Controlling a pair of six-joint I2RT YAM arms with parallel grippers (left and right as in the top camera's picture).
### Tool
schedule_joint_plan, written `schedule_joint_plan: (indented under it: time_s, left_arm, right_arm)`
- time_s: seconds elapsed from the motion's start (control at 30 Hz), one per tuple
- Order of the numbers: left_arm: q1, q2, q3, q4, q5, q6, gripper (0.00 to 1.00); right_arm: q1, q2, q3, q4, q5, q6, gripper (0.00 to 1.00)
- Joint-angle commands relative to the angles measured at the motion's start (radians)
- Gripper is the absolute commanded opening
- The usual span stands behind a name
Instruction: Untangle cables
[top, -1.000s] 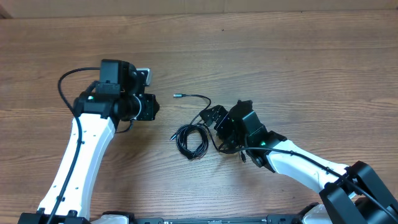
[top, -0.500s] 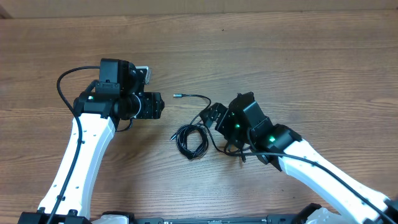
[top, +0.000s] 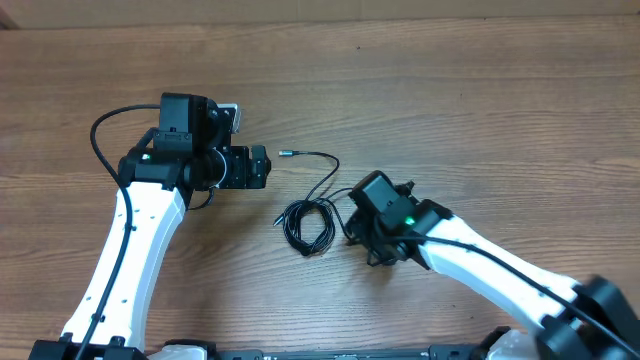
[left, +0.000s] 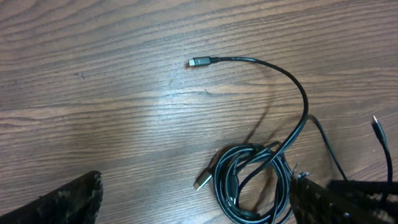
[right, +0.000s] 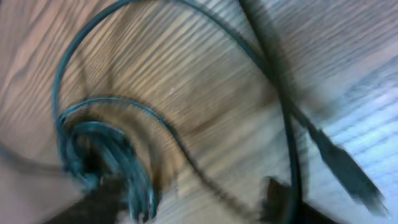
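Note:
The cables (top: 308, 222) lie as a small black coil mid-table, with one strand curving up to a silver-tipped plug (top: 284, 154). My left gripper (top: 262, 167) hovers just left of that plug, open. In its wrist view the fingers (left: 68, 199) stand wide apart with nothing between them, and the coil (left: 252, 180) and the plug (left: 198, 62) lie on the wood beyond. My right wrist (top: 385, 215) is low, just right of the coil. The blurred right wrist view shows my right gripper (right: 186, 205) with jaws apart, a thin strand (right: 205, 174) crossing between them and a plug end (right: 339, 162) to the right.
The wooden table (top: 480, 110) stretches all round. The left arm's thick black wire (top: 100, 135) loops out at the far left. A small grey-white piece (top: 232, 118) sits behind the left wrist.
My left gripper has opened. My right arm has turned and dropped beside the coil, its jaws narrowing. The cables lie where they were.

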Motion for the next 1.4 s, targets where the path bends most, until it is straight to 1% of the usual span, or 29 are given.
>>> schedule_joint_plan:
  time_s: [0.0,0.03,0.07,0.1,0.2,0.27,0.4,0.47,0.6,0.67,0.7,0.77,0.8,0.83,0.87,0.9,0.93,0.97,1.0,1.07,1.17,1.23,1.27,1.37]
  left_arm:
    - [0.004,-0.001,0.016,0.001,-0.005,0.007,0.97]
    - [0.004,-0.001,0.016,0.001,-0.005,0.008,1.00]
    - [0.004,-0.001,0.016,0.001,-0.005,0.008,1.00]
    - [0.004,-0.001,0.016,0.001,-0.005,0.008,0.99]
    - [0.004,-0.001,0.016,0.001,-0.005,0.008,1.00]
    - [0.004,-0.001,0.016,0.001,-0.005,0.008,1.00]
    - [0.004,-0.001,0.016,-0.001,-0.005,0.008,1.00]
    - [0.004,-0.001,0.016,-0.002,-0.005,0.008,1.00]
    - [0.004,-0.001,0.016,-0.002,-0.005,0.008,0.99]
    - [0.004,-0.001,0.016,-0.002,-0.005,0.008,0.99]
    - [0.004,-0.001,0.016,-0.002,-0.005,0.008,0.99]
    - [0.004,-0.001,0.016,-0.002,-0.005,0.008,1.00]
    - [0.004,-0.001,0.016,-0.002,-0.005,0.008,1.00]
    - [0.004,-0.001,0.016,-0.002,-0.005,0.008,1.00]
    - [0.004,-0.001,0.016,-0.002,-0.005,0.008,1.00]
    - [0.004,-0.001,0.016,-0.002,-0.005,0.008,1.00]
    - [0.004,0.000,0.016,-0.002,-0.005,0.008,1.00]
    - [0.004,0.000,0.016,-0.002,-0.005,0.008,1.00]
    - [0.004,0.000,0.016,-0.002,-0.005,0.008,1.00]
    - [0.004,0.000,0.016,-0.002,-0.006,0.008,1.00]
    - [0.004,0.001,0.016,-0.002,-0.006,0.008,1.00]
    - [0.004,0.001,0.016,-0.001,-0.006,0.008,1.00]
    - [0.004,0.001,0.016,-0.001,-0.006,0.008,1.00]
    - [0.005,0.001,0.016,0.001,-0.012,0.008,1.00]
  right_arm:
    - [0.006,0.050,-0.011,0.032,0.078,0.012,0.36]
    - [0.006,0.051,-0.011,0.038,0.113,0.012,0.28]
    - [0.006,0.050,-0.011,0.041,0.146,0.012,0.20]
    - [0.006,0.050,-0.011,0.047,0.179,0.012,0.13]
    - [-0.003,0.050,-0.011,0.061,0.267,0.009,0.04]
    - [-0.014,0.050,-0.010,0.092,0.315,-0.001,0.04]
    - [-0.057,0.050,-0.008,0.224,0.409,-0.126,0.04]
    - [-0.078,0.050,-0.008,0.270,0.430,-0.169,0.04]
    - [-0.151,0.050,-0.008,0.385,0.453,-0.303,0.04]
    - [-0.175,0.050,-0.008,0.409,0.453,-0.330,0.05]
    - [-0.191,0.050,-0.008,0.420,0.453,-0.339,0.08]
    - [-0.212,0.050,-0.008,0.420,0.444,-0.338,0.22]
    - [-0.218,0.050,-0.008,0.418,0.438,-0.338,0.25]
    - [-0.223,0.050,-0.008,0.410,0.413,-0.342,0.33]
    - [-0.223,0.050,-0.008,0.402,0.386,-0.343,0.46]
    - [-0.223,0.050,-0.008,0.396,0.356,-0.356,0.53]
    - [-0.223,0.050,-0.008,0.396,0.330,-0.384,0.67]
    - [-0.223,0.050,-0.006,0.396,0.316,-0.435,0.87]
    - [-0.223,0.046,0.000,0.397,0.322,-0.476,1.00]
    - [-0.223,0.028,0.026,0.379,0.324,-0.528,1.00]
    - [-0.214,-0.033,0.103,0.270,0.316,-0.533,1.00]
    - [-0.200,-0.066,0.135,0.232,0.288,-0.541,1.00]
    - [-0.197,-0.077,0.139,0.230,0.264,-0.540,1.00]
    - [-0.192,-0.094,0.138,0.239,0.070,-0.540,1.00]
